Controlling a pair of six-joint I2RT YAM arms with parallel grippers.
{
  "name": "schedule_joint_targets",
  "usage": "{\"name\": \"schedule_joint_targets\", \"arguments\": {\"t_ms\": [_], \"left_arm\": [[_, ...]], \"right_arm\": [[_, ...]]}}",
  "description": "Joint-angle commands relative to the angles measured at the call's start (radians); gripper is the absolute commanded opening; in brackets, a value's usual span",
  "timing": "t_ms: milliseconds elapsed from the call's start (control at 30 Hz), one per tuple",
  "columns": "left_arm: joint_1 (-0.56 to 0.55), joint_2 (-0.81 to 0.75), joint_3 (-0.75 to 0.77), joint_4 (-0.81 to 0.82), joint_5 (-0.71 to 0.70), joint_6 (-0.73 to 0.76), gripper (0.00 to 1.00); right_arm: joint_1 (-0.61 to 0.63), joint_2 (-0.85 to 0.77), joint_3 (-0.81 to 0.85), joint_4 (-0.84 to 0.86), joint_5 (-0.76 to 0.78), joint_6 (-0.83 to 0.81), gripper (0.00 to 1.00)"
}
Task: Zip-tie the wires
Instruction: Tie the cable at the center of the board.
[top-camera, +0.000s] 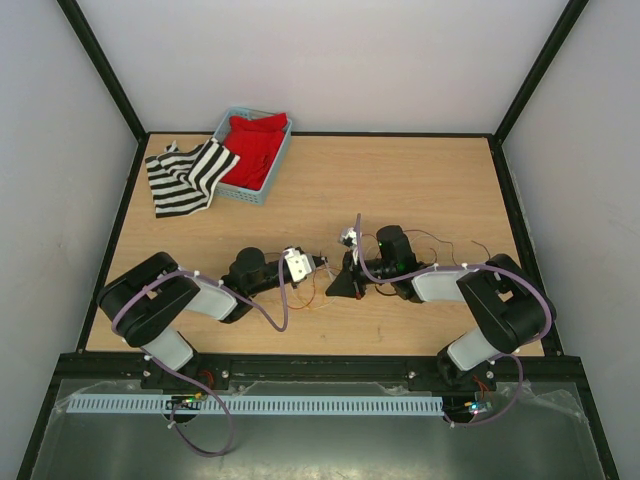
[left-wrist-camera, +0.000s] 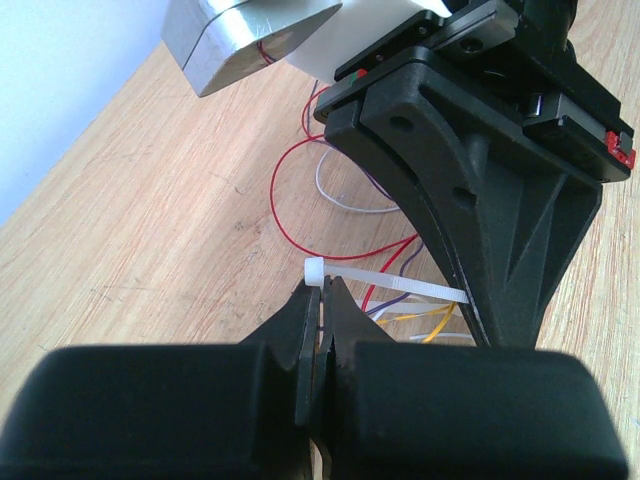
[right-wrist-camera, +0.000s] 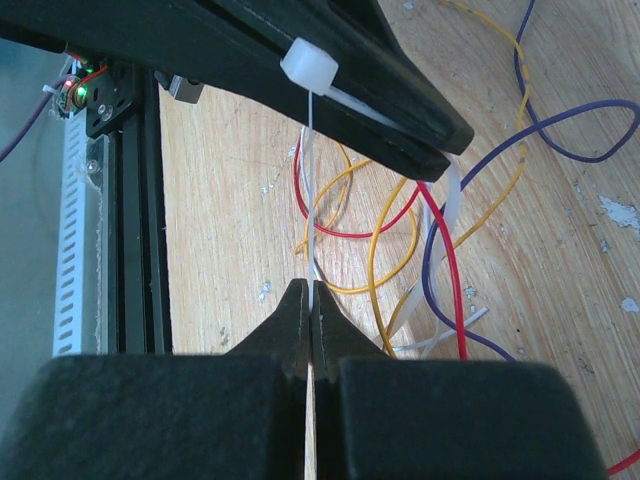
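The wires (top-camera: 308, 296) lie as thin red, yellow, purple and white loops on the wooden table between the two grippers. They also show in the left wrist view (left-wrist-camera: 274, 200) and the right wrist view (right-wrist-camera: 451, 285). A whitish zip tie (left-wrist-camera: 400, 284) spans between the grippers just above them. My left gripper (left-wrist-camera: 325, 290) is shut on the zip tie next to its square head (right-wrist-camera: 308, 65). My right gripper (right-wrist-camera: 311, 300) is shut on the zip tie's thin strap. In the top view the left gripper (top-camera: 322, 266) and right gripper (top-camera: 336, 284) almost touch at mid-table.
A blue basket (top-camera: 240, 195) with red cloth stands at the back left, and a black-and-white striped cloth (top-camera: 185, 180) lies beside it. More thin dark wire trails behind the right arm (top-camera: 450, 245). A white slotted rail (top-camera: 250, 405) runs past the front edge.
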Motion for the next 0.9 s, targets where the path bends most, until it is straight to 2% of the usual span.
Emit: {"name": "schedule_joint_targets", "arguments": {"t_ms": [0, 867], "left_arm": [[-0.003, -0.022, -0.01, 0.064, 0.015, 0.003, 0.0], [-0.019, -0.001, -0.015, 0.07, -0.005, 0.04, 0.0]], "right_arm": [[-0.003, -0.016, 0.02, -0.007, -0.016, 0.001, 0.0], [-0.003, -0.005, 0.041, -0.001, -0.027, 0.029, 0.0]]}}
